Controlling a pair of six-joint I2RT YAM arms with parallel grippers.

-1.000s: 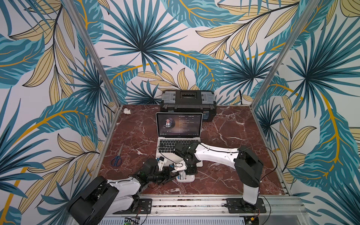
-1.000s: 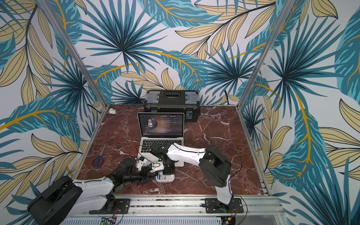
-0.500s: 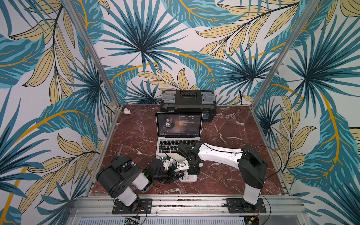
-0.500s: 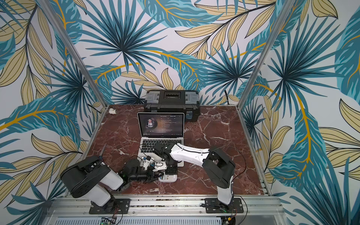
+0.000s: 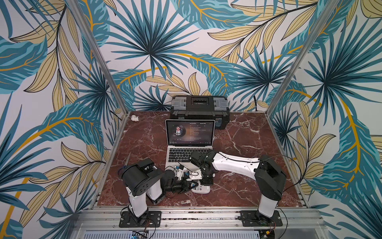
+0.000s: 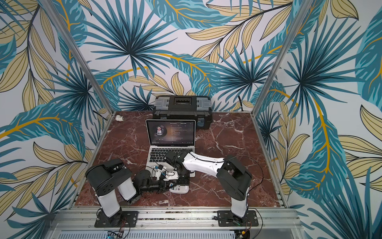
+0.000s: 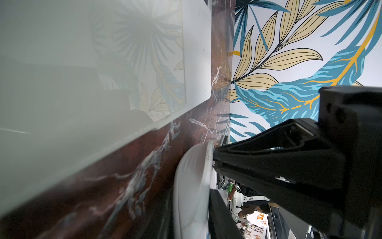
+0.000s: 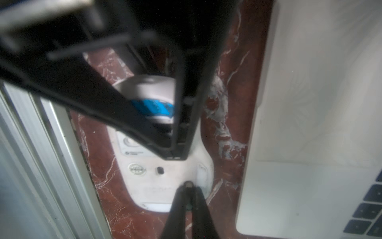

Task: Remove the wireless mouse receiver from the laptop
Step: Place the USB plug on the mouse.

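The silver laptop stands open at mid-table. Just in front of it the white wireless mouse lies upside down, blue label showing. My left gripper reaches in from the left and is shut on the mouse, one finger across its underside. My right gripper is shut, tips touching the mouse's underside. A small dark stub at those tips looks like the receiver.
A black toolbox sits behind the laptop against the back wall. A small white fitting lies in the back left corner. Scissors lie left of the laptop, mostly hidden behind the left arm. The aluminium front rail runs close to the mouse.
The left arm's elbow has risen from lying low to standing folded, and its jaws have narrowed onto the mouse. The right gripper stays shut over the mouse.
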